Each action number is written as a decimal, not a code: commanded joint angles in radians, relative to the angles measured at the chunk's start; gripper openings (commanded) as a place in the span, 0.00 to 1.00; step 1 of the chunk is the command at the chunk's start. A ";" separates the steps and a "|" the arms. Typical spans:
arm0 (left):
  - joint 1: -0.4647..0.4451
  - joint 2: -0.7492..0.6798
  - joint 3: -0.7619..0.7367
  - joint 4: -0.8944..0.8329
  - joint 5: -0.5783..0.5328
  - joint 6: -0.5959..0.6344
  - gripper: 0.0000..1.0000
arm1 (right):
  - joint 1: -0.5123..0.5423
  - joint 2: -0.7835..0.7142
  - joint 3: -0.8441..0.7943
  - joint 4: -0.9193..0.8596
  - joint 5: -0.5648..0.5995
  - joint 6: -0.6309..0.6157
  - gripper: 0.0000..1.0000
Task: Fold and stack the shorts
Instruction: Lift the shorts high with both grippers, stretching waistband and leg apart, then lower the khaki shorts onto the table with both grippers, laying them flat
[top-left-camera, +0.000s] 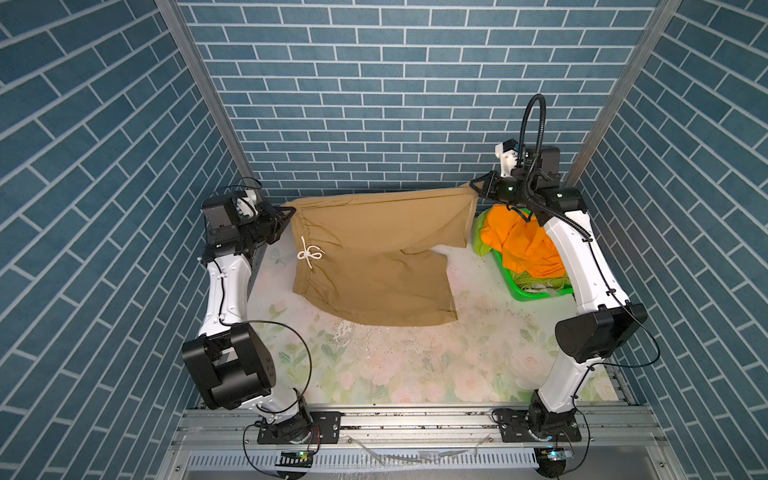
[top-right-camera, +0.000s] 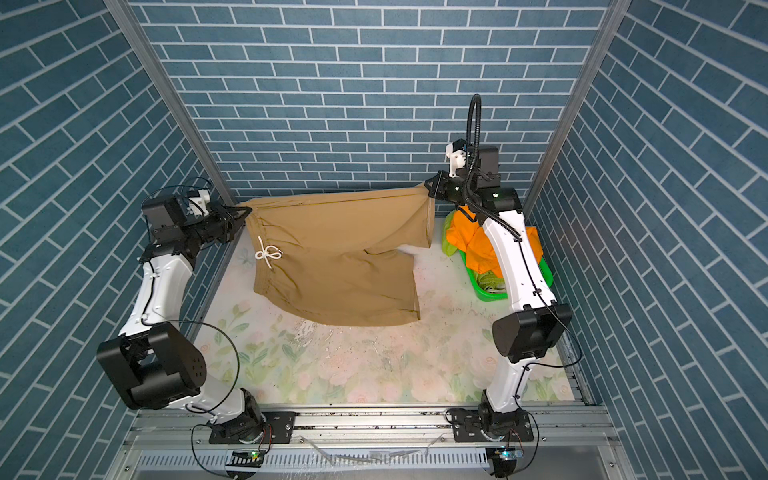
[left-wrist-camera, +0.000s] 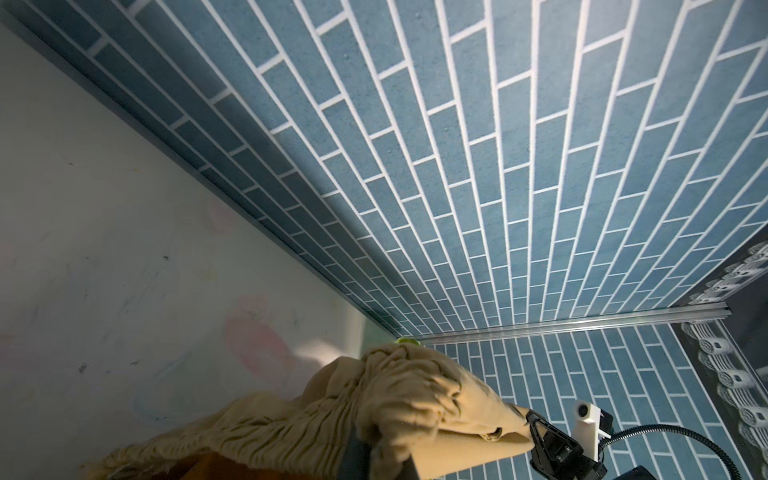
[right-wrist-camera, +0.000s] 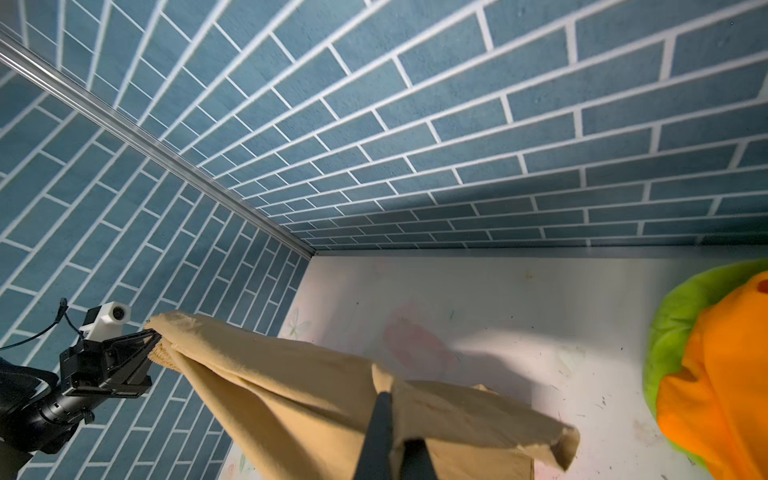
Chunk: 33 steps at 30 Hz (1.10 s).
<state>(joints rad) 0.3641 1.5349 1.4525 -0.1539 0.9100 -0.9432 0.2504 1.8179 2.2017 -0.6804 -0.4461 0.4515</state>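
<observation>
I hold the tan shorts (top-left-camera: 365, 257) stretched in the air between both arms, toward the 12 o'clock side of the table (top-left-camera: 415, 365). The left gripper (top-left-camera: 289, 212), at 10 o'clock, is clamped tight on the gathered waistband corner. The right gripper (top-left-camera: 473, 188), at 1 o'clock, is clamped tight on the far leg's hem corner. The lifted edge runs nearly taut between them, and the near leg drapes down, its lower edge apparently resting on the table. The white drawstring (top-left-camera: 309, 252) hangs at the 9 o'clock end. The orange shorts (top-left-camera: 523, 245) and lime green shorts (top-left-camera: 482, 241) lie heaped in the green basket (top-left-camera: 519, 293) at 2 o'clock, not yet handled. I judge the step in hand to be spreading the shorts before any fold: lifting and swinging them out so that they land flat. To do it well, I move both grippers together at equal height and equal pace, so the edge stays straight without sagging or skewing. I maintain light tension only, since the cloth is soft and an overpull may drag the draped half. I lower the edge onto the table and release only once the cloth lies flat. I route the right arm clear of the basket.
</observation>
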 joint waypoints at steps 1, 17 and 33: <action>0.041 -0.092 0.128 0.063 -0.080 -0.017 0.00 | -0.066 -0.079 0.189 -0.052 0.069 -0.081 0.00; 0.041 -0.298 0.442 0.021 -0.129 -0.089 0.00 | -0.254 -0.298 0.367 -0.020 0.070 -0.074 0.00; 0.057 0.042 0.026 -0.170 -0.225 0.106 0.00 | -0.282 0.473 0.447 -0.077 0.022 -0.127 0.00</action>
<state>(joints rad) 0.3260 1.4883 1.6257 -0.2722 0.9886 -0.8902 0.0696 2.1574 2.6289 -0.6785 -0.7555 0.4431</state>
